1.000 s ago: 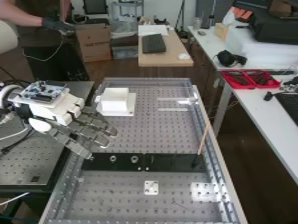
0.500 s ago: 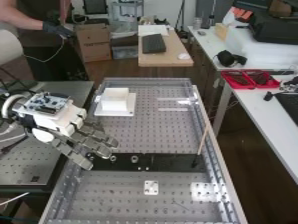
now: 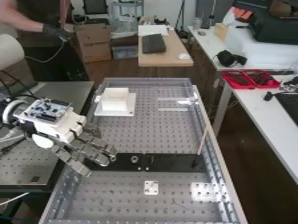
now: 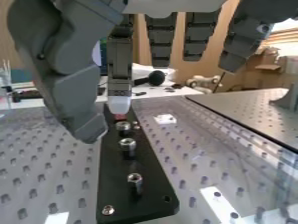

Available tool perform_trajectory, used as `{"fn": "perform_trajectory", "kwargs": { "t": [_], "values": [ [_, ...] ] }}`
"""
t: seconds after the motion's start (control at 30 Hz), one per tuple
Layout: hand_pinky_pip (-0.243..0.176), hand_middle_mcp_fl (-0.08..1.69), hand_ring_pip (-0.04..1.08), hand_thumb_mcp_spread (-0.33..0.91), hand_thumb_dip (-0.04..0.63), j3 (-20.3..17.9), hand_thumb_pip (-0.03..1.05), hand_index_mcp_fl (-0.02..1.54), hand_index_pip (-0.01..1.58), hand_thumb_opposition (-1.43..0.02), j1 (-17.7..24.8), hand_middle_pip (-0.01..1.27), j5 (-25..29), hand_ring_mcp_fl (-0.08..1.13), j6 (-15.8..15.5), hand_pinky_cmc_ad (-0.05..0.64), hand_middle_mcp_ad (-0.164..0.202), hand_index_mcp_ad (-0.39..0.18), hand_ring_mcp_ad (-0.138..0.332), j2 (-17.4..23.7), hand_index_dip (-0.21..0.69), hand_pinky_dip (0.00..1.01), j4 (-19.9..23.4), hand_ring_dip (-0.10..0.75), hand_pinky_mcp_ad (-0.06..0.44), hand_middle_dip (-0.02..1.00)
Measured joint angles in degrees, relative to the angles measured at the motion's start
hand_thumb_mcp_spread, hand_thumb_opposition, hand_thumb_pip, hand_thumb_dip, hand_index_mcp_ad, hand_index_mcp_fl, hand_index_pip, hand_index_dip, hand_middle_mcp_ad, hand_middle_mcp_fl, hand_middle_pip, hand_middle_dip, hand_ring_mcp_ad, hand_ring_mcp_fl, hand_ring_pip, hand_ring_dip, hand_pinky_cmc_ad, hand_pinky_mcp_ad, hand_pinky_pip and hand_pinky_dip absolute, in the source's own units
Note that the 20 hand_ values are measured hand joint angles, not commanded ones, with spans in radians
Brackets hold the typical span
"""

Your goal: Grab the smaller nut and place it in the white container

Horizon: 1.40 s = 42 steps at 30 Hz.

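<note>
Right, hand point(image 3: 65, 129) was over the job, fingers apart and fairly straight, clamped on nothing. Plate point(image 3: 176, 162) lay under the fingertips; going too low risked a scrape and a skewed pinch. Box point(image 3: 116, 103) sat well apart, so a weak grip could've meant a drop en route. Nuts point(image 4: 128, 144) stood close on the plate, smaller one unclear to me: wrong pick or knocked neighbour possible.
</note>
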Motion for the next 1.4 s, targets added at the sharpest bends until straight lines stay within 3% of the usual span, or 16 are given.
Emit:
{"fn": "perform_trajectory", "kwargs": {
  "t": [0.17,0.33,0.8,1.07,1.4],
  "values": [
    [-0.075,0.04,0.09,0.40,0.253,-0.6,0.67,0.01,1.39,-0.84,0.4,0.13,1.4,0.00,-0.7,0.379,0.080,-0.127,0.148,-0.5,0.372,0.13,1.7,0.073,0.293,0.22],
    [-0.058,0.03,0.09,0.40,0.253,-1.4,0.65,0.01,1.39,-0.84,0.8,0.13,2.3,0.00,-0.3,0.379,0.084,-0.127,0.138,-1.1,0.368,0.14,2.8,0.072,0.297,0.22],
    [-0.058,0.06,0.09,0.42,0.253,-2.9,0.62,0.02,1.39,-0.84,2.2,0.13,7.1,0.00,1.0,0.363,0.080,-0.126,0.133,-3.1,0.372,0.14,6.1,0.080,0.278,0.22],
    [-0.058,0.05,0.09,0.42,0.253,-3.3,0.62,0.04,1.42,-0.84,2.2,0.13,7.8,0.00,1.8,0.349,0.080,-0.127,0.129,-4.3,0.382,0.13,8.3,0.082,0.278,0.23],
    [-0.026,0.10,0.09,0.45,0.253,-3.1,0.62,0.05,1.45,-0.84,2.1,0.13,7.7,0.00,1.6,0.335,0.080,-0.127,0.133,-5.7,0.398,0.14,8.8,0.082,0.278,0.23]
  ]
}}
